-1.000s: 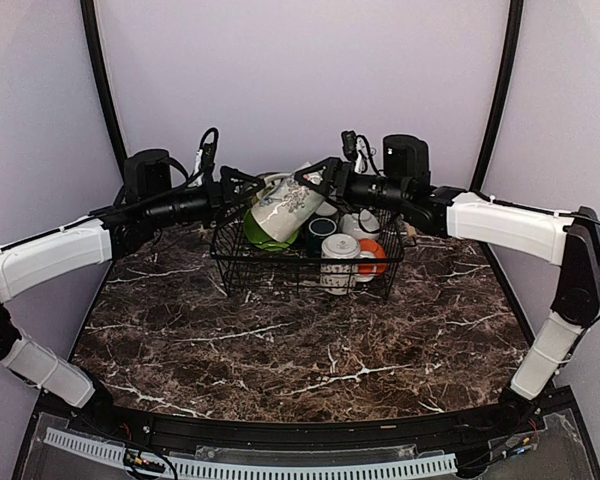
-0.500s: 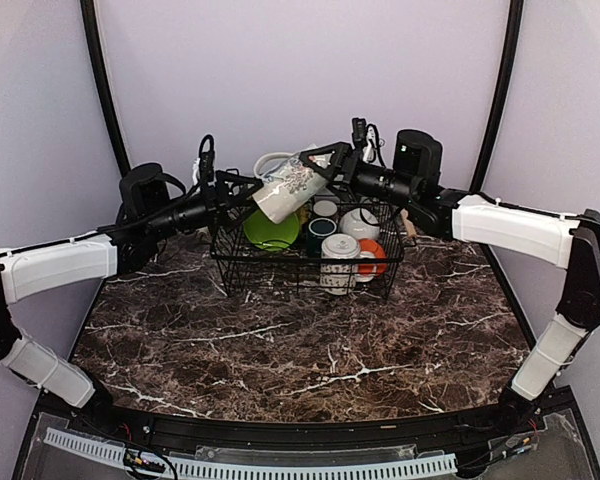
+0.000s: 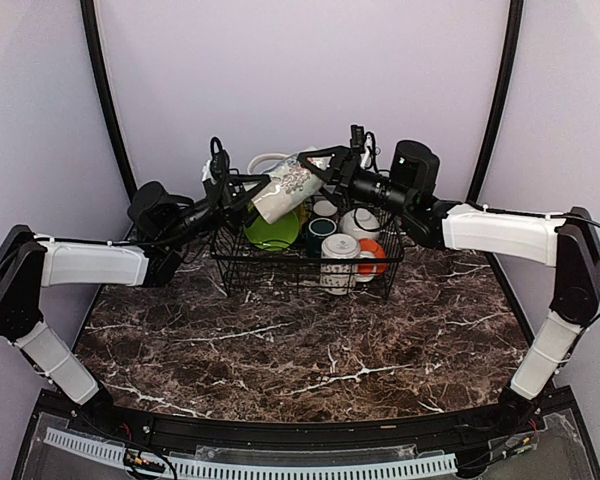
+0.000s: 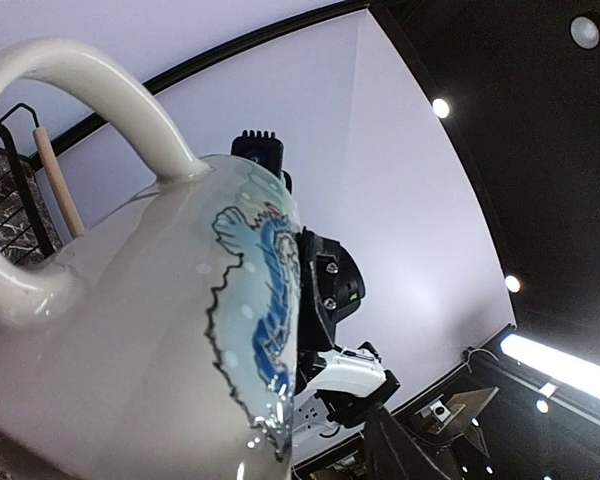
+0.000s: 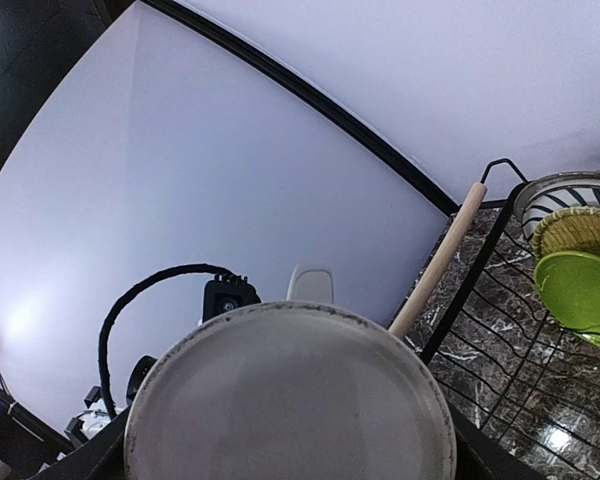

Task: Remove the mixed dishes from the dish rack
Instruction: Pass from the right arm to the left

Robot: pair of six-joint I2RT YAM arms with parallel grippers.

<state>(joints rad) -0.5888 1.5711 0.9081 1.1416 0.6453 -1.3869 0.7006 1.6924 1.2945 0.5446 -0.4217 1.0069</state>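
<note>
Currently | dish rack point(image 3: 270, 272) far-centre on the table point(image 3: 310, 340) | pale patterned mug point(image 3: 288, 185) in the air over the rack's left half, long axis tilted, base up-right, mouth down-left, handle skyward | lime-green plate point(image 3: 272, 230) just below | my right gripper point(image 3: 322, 165) clamped on the base end | left gripper point(image 3: 248, 190) at the mouth end, can't tell its grip

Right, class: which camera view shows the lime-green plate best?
Top external: most of the lime-green plate shows, standing in the dish rack. Right wrist cuts it off at the frame edge; left wrist misses it.
</note>
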